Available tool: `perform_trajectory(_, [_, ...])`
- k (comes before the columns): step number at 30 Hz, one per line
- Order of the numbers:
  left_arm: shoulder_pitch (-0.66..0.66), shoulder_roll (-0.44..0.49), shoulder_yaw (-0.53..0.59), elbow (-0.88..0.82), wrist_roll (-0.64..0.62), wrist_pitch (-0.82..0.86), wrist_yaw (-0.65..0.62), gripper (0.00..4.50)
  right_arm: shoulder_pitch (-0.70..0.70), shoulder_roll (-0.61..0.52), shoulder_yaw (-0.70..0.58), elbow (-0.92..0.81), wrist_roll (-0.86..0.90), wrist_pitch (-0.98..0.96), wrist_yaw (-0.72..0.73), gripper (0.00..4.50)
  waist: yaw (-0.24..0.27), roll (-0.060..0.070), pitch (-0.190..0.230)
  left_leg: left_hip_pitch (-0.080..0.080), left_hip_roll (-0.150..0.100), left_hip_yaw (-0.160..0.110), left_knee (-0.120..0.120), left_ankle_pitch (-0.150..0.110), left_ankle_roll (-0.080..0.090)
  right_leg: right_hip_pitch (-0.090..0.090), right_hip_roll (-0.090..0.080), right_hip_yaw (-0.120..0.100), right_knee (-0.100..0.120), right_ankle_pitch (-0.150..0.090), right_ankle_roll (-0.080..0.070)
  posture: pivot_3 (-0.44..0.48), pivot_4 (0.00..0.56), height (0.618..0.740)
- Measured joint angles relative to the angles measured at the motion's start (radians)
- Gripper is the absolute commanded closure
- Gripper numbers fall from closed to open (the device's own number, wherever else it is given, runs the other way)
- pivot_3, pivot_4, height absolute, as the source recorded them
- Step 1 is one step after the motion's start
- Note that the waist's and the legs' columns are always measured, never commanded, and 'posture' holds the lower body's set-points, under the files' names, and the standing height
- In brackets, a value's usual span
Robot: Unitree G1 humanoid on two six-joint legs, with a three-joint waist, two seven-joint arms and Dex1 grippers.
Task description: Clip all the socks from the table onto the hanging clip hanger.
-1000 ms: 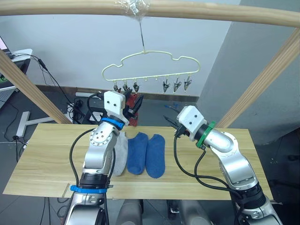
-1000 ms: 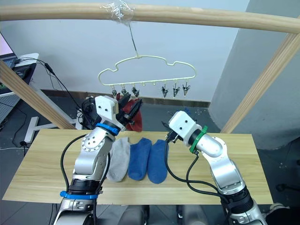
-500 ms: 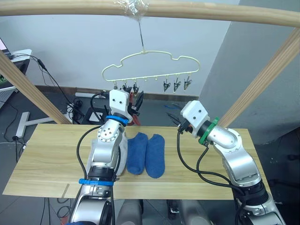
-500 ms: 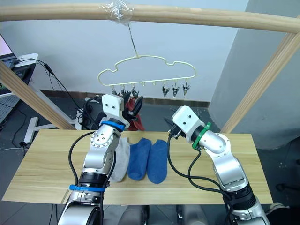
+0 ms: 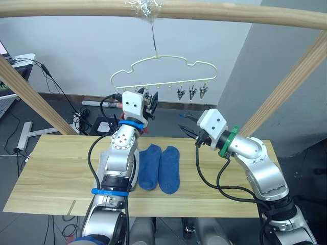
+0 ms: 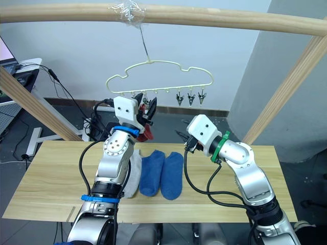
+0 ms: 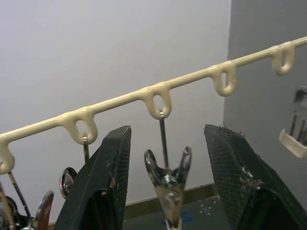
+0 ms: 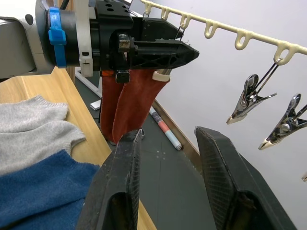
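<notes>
The pale clip hanger [image 5: 163, 64] hangs from the top pole. My left gripper [image 7: 169, 130] is raised to its left end and is open, its fingers [image 7: 105, 187] standing either side of one metal clip [image 7: 168, 177] without touching it. Two rust red socks [image 8: 127, 103] hang just below that gripper, their tops hidden behind it. Two grey socks [image 6: 134, 171] and two blue socks [image 5: 149, 166] [image 5: 169, 168] lie side by side on the table [image 5: 51, 173]. My right gripper [image 5: 186, 124] hovers open and empty above the table, right of the red socks.
Three bare clips [image 5: 192, 93] hang at the hanger's right end. A round wooden pole frame [image 5: 230, 13] spans overhead, with slanted poles at both sides. Cables and equipment lie on the floor behind the table.
My left gripper has risen and moved right, up to the hanger's left clips. My right gripper has lifted slightly.
</notes>
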Motion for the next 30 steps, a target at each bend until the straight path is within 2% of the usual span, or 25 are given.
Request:
perform_trajectory(2, [-0.001, 0.0, 0.0, 0.001, 0.0, 0.001, 0.001, 2.04, 0.0, -0.005, 0.0, 0.0, 0.001, 0.0, -0.001, 2.66, 0.0, 0.0, 0.0, 0.0, 0.0, 0.0, 0.0, 0.0, 0.0, 0.0, 0.0, 0.0, 0.0, 0.0, 0.0, -0.086, 0.223, 0.692])
perform_trajectory(4, [-0.006, 0.0, 0.0, 0.008, 0.0, 0.001, 0.001, 2.39, 0.0, -0.006, 0.0, 0.0, 0.002, 0.001, -0.004, 2.66, 0.0, 0.0, 0.0, 0.0, 0.0, 0.0, 0.0, 0.0, 0.0, 0.0, 0.0, 0.0, 0.0, 0.0, 0.0, -0.086, 0.223, 0.692])
perform_trajectory(5, [-0.011, 0.0, 0.0, 0.015, 0.001, 0.001, 0.001, 2.58, 0.0, -0.006, 0.0, 0.0, 0.003, 0.001, -0.005, 2.66, 0.0, 0.0, 0.0, 0.0, 0.0, 0.0, 0.0, 0.0, 0.0, 0.0, 0.0, 0.0, 0.0, 0.0, 0.0, -0.086, 0.223, 0.692])
perform_trajectory(9, [-0.021, 0.001, 0.0, 0.028, 0.001, 0.001, 0.0, 3.82, 0.0, -0.006, 0.0, 0.0, 0.006, 0.002, -0.01, 2.66, 0.0, 0.0, 0.0, 0.0, 0.0, 0.0, 0.0, 0.0, 0.0, 0.0, 0.0, 0.0, 0.0, 0.0, 0.0, -0.087, 0.223, 0.692])
perform_trajectory(11, [-0.025, 0.002, 0.0, 0.028, 0.001, 0.002, 0.0, 4.25, 0.0, -0.007, 0.0, 0.0, 0.008, 0.006, -0.011, 2.66, 0.0, 0.0, 0.0, 0.0, 0.0, 0.0, 0.0, 0.0, 0.0, 0.0, 0.0, 0.0, 0.0, 0.0, -0.001, -0.087, 0.223, 0.692])
perform_trajectory(13, [-0.026, 0.004, 0.0, 0.028, 0.002, 0.002, 0.001, 4.49, 0.005, -0.007, 0.0, 0.0, 0.01, 0.012, -0.012, 2.66, 0.0, 0.0, 0.0, 0.0, 0.0, 0.0, 0.0, 0.0, 0.0, 0.0, 0.0, 0.0, 0.0, 0.0, -0.001, -0.088, 0.222, 0.692])
perform_trajectory(14, [-0.026, 0.005, 0.0, 0.027, 0.002, 0.002, 0.001, 4.49, 0.007, -0.007, 0.0, 0.0, 0.013, 0.02, -0.012, 2.66, 0.0, 0.0, 0.0, 0.0, 0.0, 0.0, 0.0, 0.0, 0.0, 0.0, 0.0, 0.0, 0.0, 0.0, -0.001, -0.088, 0.222, 0.692])
perform_trajectory(17, [-0.025, 0.005, 0.0, 0.024, -0.001, 0.01, -0.005, 4.5, 0.015, 0.004, 0.008, 0.0, 0.015, 0.041, -0.022, 2.14, 0.0, 0.0, 0.0, 0.0, 0.0, 0.0, 0.0, 0.0, 0.0, 0.0, 0.0, 0.0, 0.0, 0.0, -0.001, -0.093, 0.223, 0.692])
perform_trajectory(23, [-0.029, 0.028, 0.007, -0.022, -0.086, 0.108, -0.093, 4.5, 0.066, 0.078, 0.158, 0.055, -0.059, 0.075, -0.094, 0.03, -0.001, 0.0, 0.0, 0.002, 0.0, 0.0, 0.0, 0.0, 0.0, 0.0, 0.0, 0.0, 0.002, -0.001, 0.001, -0.096, 0.228, 0.692])
perform_trajectory(28, [-0.057, 0.136, 0.032, -0.067, -0.238, 0.309, -0.267, 4.5, 0.062, 0.231, 0.219, 0.256, -0.129, 0.037, -0.224, 0.03, -0.004, 0.0, 0.0, 0.004, 0.001, 0.001, 0.0, 0.0, 0.0, 0.0, 0.001, 0.001, 0.006, -0.002, 0.004, -0.092, 0.234, 0.692])
perform_trajectory(30, [-0.064, 0.174, 0.035, -0.079, -0.274, 0.374, -0.322, 4.5, 0.051, 0.257, 0.239, 0.349, -0.143, -0.016, -0.245, 0.03, -0.004, 0.0, 0.0, 0.004, 0.001, 0.001, 0.0, 0.001, 0.0, 0.0, 0.001, 0.001, 0.006, -0.002, 0.004, -0.085, 0.232, 0.692])
